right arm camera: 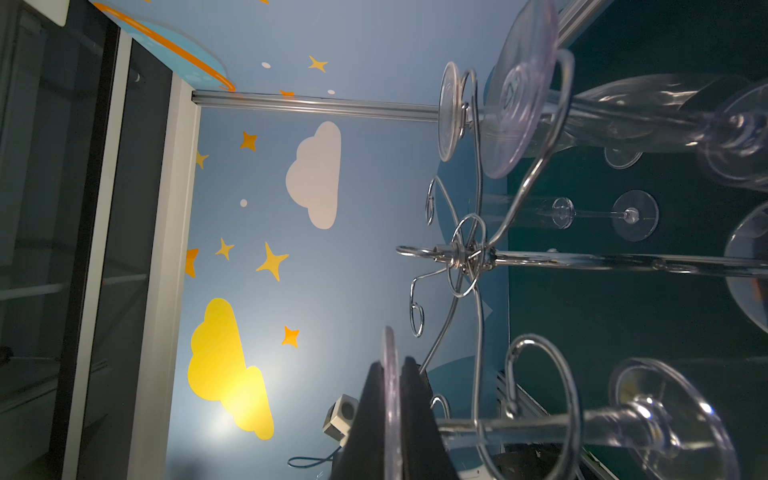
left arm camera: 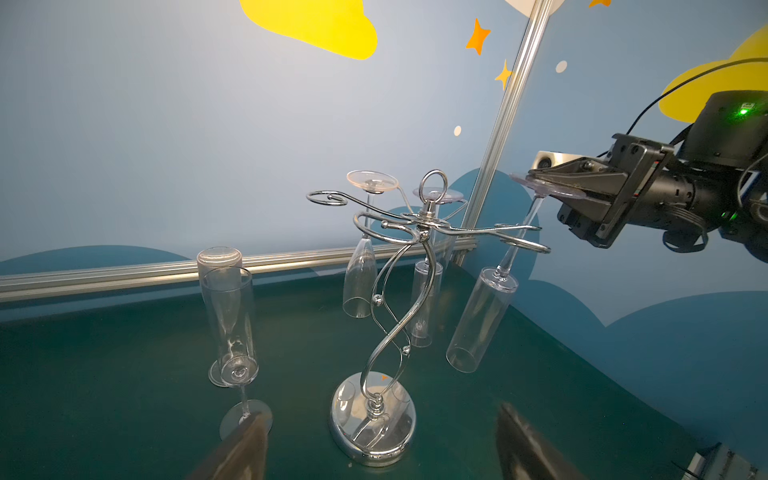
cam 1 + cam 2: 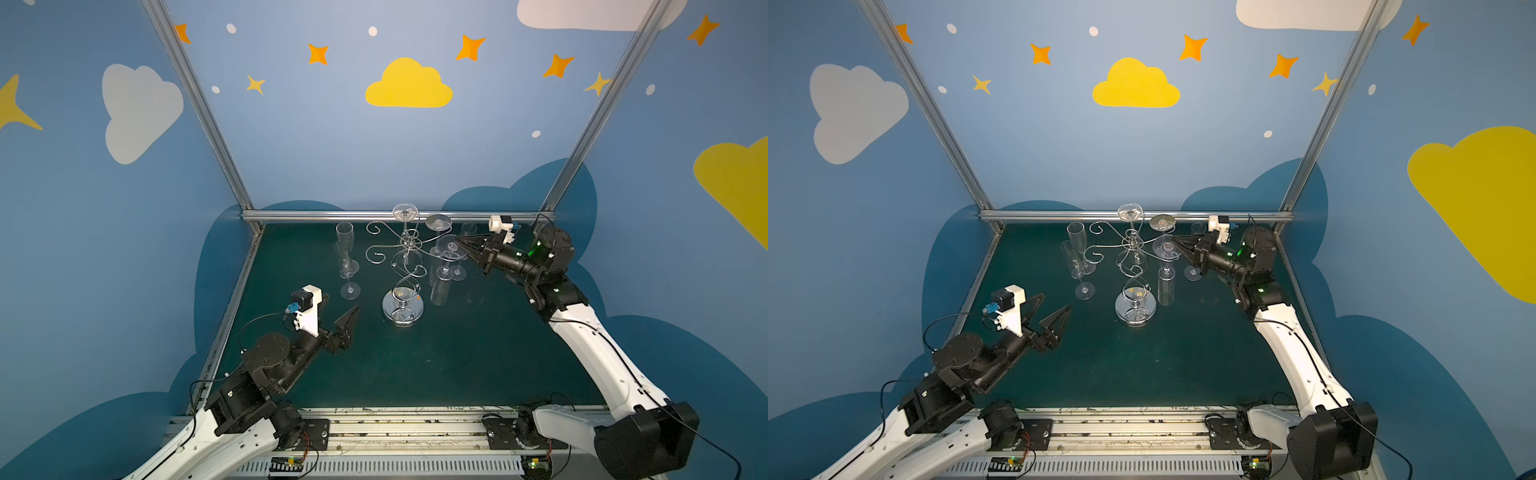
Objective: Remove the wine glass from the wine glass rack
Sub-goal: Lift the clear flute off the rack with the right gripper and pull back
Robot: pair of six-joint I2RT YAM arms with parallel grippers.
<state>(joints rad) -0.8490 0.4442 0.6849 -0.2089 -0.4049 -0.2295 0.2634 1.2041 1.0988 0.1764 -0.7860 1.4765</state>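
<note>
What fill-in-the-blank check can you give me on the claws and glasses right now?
1. The right claw is shut on the foot of a wine glass that hangs bowl ___.
2. The left claw is open and holds ___.
3. Counting the gripped one, the wine glass rack has ___ hanging glasses in its arms.
4. Left of the rack in both top views, ___ upright glasses stand on the table.
Missing words: down; nothing; three; two.
</note>
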